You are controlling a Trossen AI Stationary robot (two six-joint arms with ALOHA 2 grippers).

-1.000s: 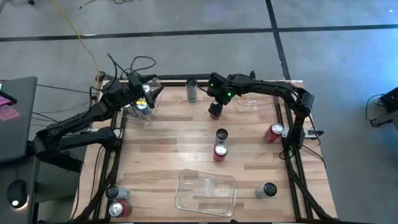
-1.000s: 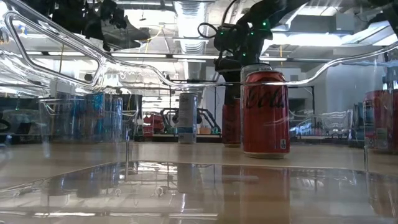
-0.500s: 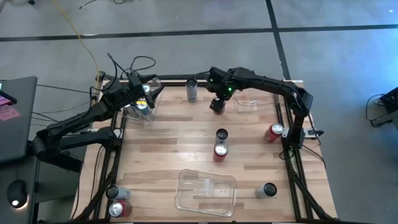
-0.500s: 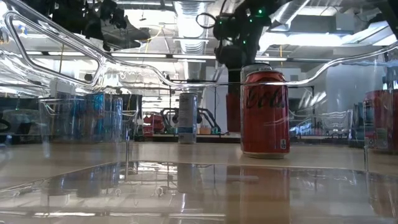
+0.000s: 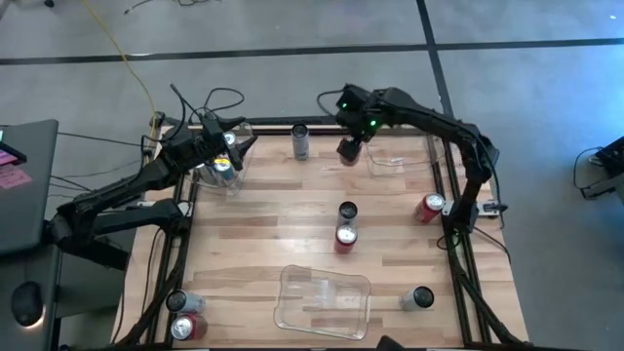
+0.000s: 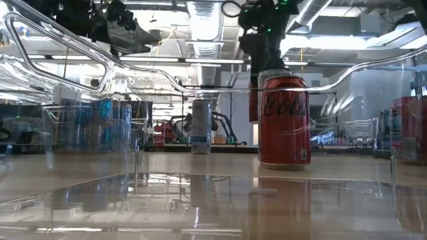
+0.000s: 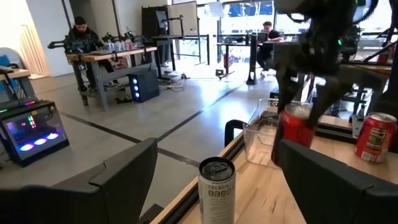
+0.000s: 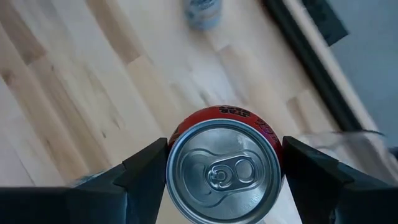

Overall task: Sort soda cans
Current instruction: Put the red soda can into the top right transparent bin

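Wooden table [image 5: 273, 229] with dark frame rails. Clear plastic bin [image 5: 323, 300] at near edge, another clear bin [image 5: 395, 162] at far right, a third [image 5: 237, 168] at far left. Yellow cable [image 5: 125, 60] on grey floor. Room behind: people seated at desks [image 7: 79, 32], computer tower glowing purple [image 7: 31, 132].

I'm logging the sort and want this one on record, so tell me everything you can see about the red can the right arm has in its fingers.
The red can is a small metal cylinder with a silver top and an unopened pull tab. It stands upright, clamped on two opposite sides by the right gripper, lifted clear of the wooden table at its far edge. It hangs next to a clear bin, to the right of a silver-blue can. Only the fingers touch it.
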